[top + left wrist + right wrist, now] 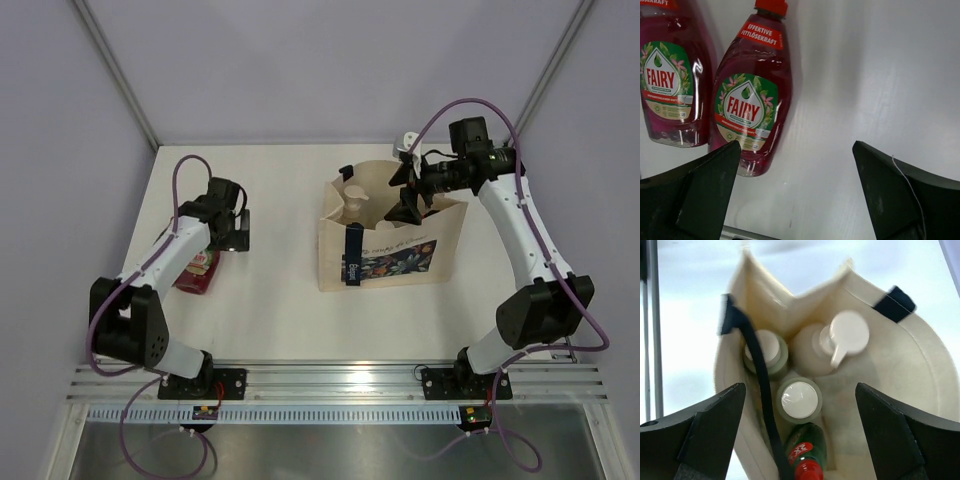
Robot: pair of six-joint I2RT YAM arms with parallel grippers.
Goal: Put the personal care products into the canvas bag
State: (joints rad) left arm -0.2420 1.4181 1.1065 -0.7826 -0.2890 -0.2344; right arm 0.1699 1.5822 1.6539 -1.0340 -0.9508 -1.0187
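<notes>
The cream canvas bag (335, 255) stands open at the table's centre right. My right gripper (408, 195) hovers over its mouth, open and holding nothing. The right wrist view looks down past the open right gripper (800, 390) into the canvas bag (920, 365). Inside stand a beige pump bottle (835, 342) and two pale cylinders with white caps (765, 352) (799, 399), and a green bottle with a red cap (807, 452) lies there. Two red squeeze bottles (752, 95) (670, 85) lie side by side on the table at the left (198, 270). My left gripper (796, 150) is open just beside them (238, 232).
A navy strap handle (757, 390) hangs down inside the bag, across the left cylinder. Another navy strap (353, 253) lies on the bag's front beside the floral print. An aluminium rail (330, 380) runs along the near edge, and grey walls close the back and sides.
</notes>
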